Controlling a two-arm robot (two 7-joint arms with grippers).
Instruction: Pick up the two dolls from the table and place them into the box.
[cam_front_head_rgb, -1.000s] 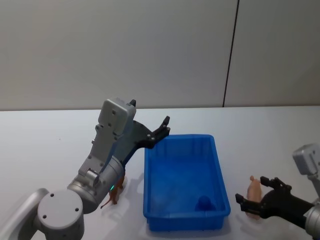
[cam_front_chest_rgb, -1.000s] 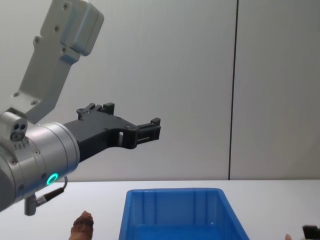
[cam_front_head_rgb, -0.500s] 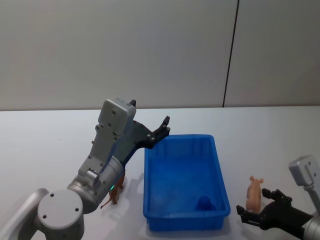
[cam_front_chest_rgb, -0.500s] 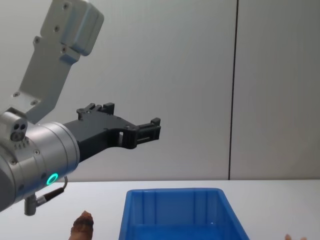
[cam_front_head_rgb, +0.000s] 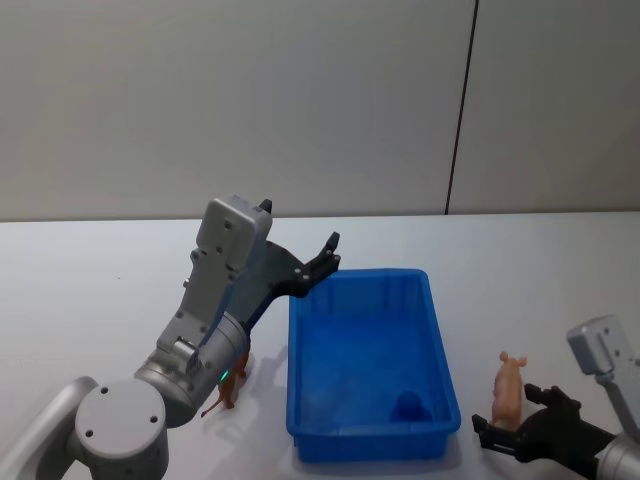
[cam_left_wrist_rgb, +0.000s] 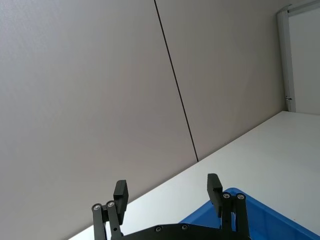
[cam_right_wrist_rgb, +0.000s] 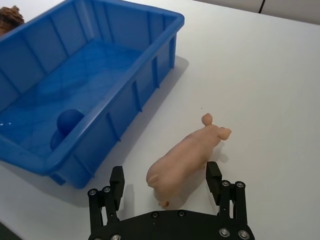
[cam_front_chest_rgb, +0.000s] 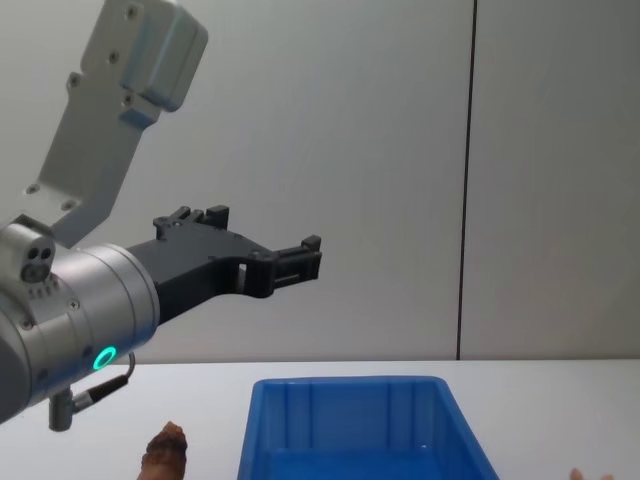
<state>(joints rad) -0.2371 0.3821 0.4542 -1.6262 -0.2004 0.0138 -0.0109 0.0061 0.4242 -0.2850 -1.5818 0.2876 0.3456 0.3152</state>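
The left gripper (cam_front_head_rgb: 326, 258) hangs in the air above the far left corner of the blue box (cam_front_head_rgb: 365, 273), well off the bench (cam_front_head_rgb: 100, 290). Its two black fingers stand spread apart with nothing between them. In the left wrist view the same gripper (cam_left_wrist_rgb: 167, 192) points out past the box rim (cam_left_wrist_rgb: 260, 220) toward the grey wall.

The reddish-brown doll (cam_front_head_rgb: 232, 390) stands on the bench just beside the left wall of the box, partly hidden under the left arm. From the chest its rounded top (cam_front_chest_rgb: 165, 448) shows at the lower edge, left of the box (cam_front_chest_rgb: 345, 382).

The pale pink doll (cam_front_head_rgb: 509, 388), shaped like a pig, is on the bench to the right of the box, near its near right corner. The right gripper (cam_front_head_rgb: 510, 422) sits low at the near right, just on the near side of this doll, fingers wide open. In the right wrist view the pink doll (cam_right_wrist_rgb: 187, 152) has its near end in the gap of the gripper (cam_right_wrist_rgb: 165, 172), with neither finger touching it.

A small blue rounded object (cam_front_head_rgb: 407, 405) rests on the box floor at the near right.
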